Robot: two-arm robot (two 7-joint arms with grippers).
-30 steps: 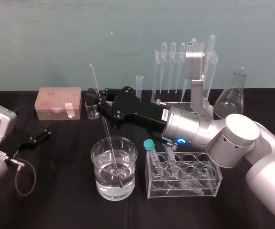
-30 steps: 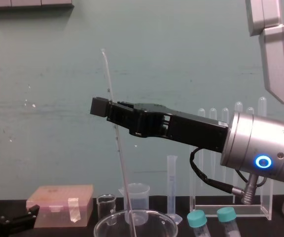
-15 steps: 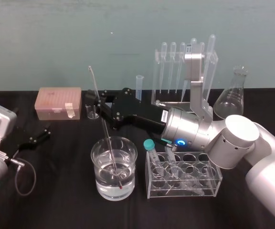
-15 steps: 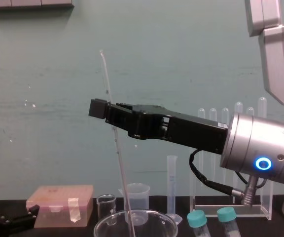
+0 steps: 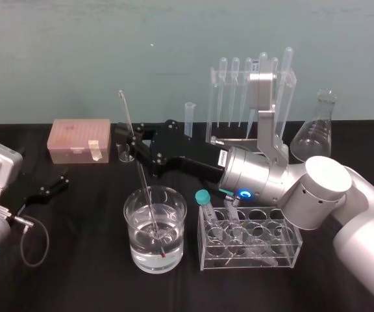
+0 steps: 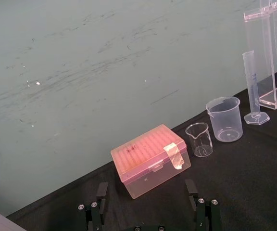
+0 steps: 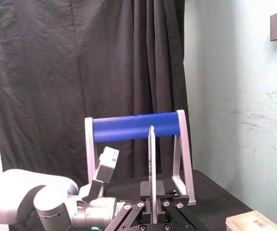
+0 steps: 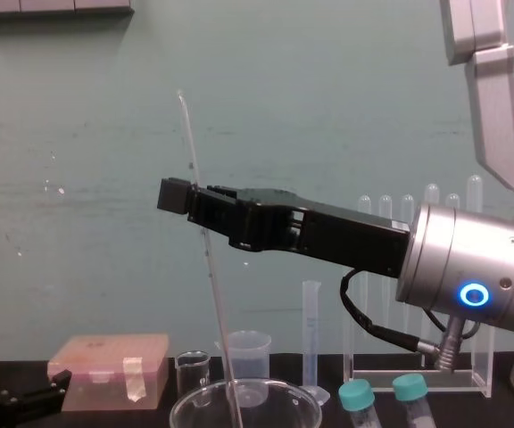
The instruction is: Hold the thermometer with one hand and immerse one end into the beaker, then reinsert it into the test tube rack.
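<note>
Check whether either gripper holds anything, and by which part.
The right gripper pinches the thermometer on its upper shaft, below the top end; its lower end sits in the beaker. The left gripper is open, holding nothing.

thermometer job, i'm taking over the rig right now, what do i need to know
Right pincer: shut on the thermometer, gripping its upper part, above the beaker.
Left pincer: open, parked low on the robot's left, holding nothing.
Thermometer: tilted, lower end in the beaker's water.
Test tube rack: at the front, just right of the beaker.
Done: pick-up and dip.
Left: lift the thermometer clear of the beaker, carry it to the test tube rack, slot it in, then release.
</note>
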